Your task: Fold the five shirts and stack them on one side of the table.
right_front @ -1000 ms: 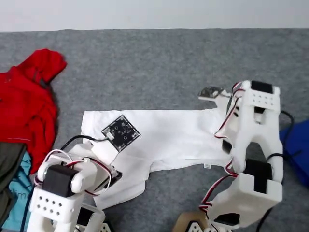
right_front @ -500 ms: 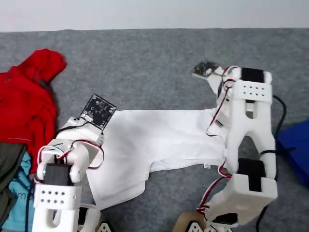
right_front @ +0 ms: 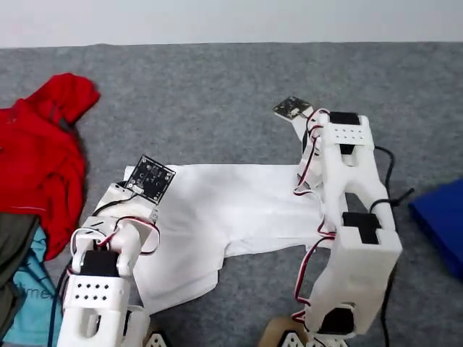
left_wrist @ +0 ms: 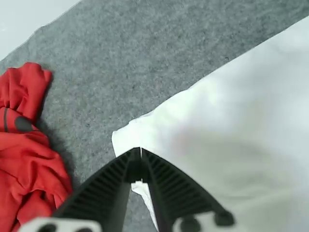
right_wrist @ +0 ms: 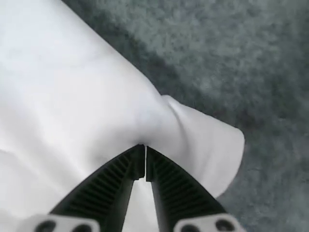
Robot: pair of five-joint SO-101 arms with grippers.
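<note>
A white shirt (right_front: 231, 210) lies spread across the middle of the grey table (right_front: 217, 94). My left gripper (left_wrist: 140, 159) is shut on the white shirt's (left_wrist: 231, 125) corner nearest the red shirt (left_wrist: 24, 145). My right gripper (right_wrist: 145, 157) is shut on a bunched fold at the opposite edge of the white shirt (right_wrist: 72, 96). In the high view the left arm (right_front: 108, 246) stands at the shirt's left end and the right arm (right_front: 347, 188) at its right end. The fingertips there are hidden under the arms.
A crumpled red shirt (right_front: 40, 159) lies at the left edge, with a dark shirt and a teal shirt (right_front: 18, 282) below it. A blue shirt (right_front: 441, 217) sits at the right edge. Bare grey mat stretches along the far side.
The left arm moved back over the shirt's left side to its far left corner. The right arm shifted left and farther back along the right edge of the shirt.
</note>
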